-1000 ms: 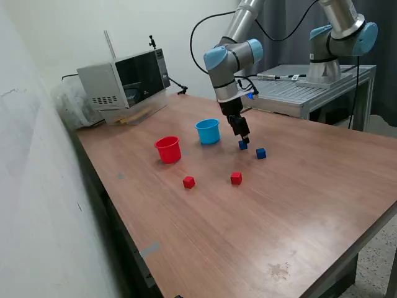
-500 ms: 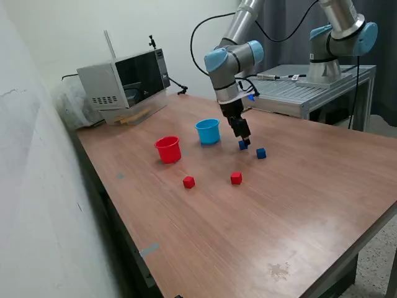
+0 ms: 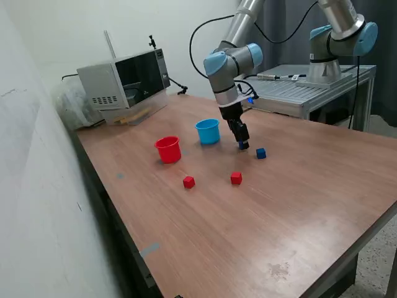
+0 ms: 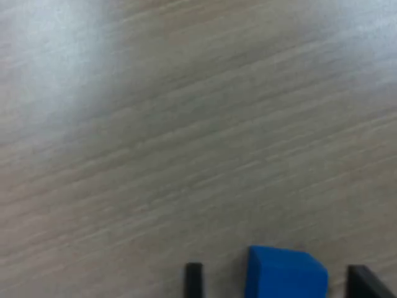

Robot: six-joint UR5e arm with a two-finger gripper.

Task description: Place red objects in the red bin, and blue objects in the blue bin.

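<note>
Two black fingers of the gripper (image 4: 273, 280) straddle a small dark blue cube (image 4: 285, 273) on the wooden table (image 3: 298, 205) — parted wider than the block, gaps showing either side, so nothing is gripped yet. It sits low beside the round light blue plastic cup (image 3: 208, 131), likely because that bin is the cube's target. One more blue cube (image 3: 261, 153), two small red cubes (image 3: 188, 182) and the round red plastic cup (image 3: 168, 149) wait nearby — all apart.
</note>
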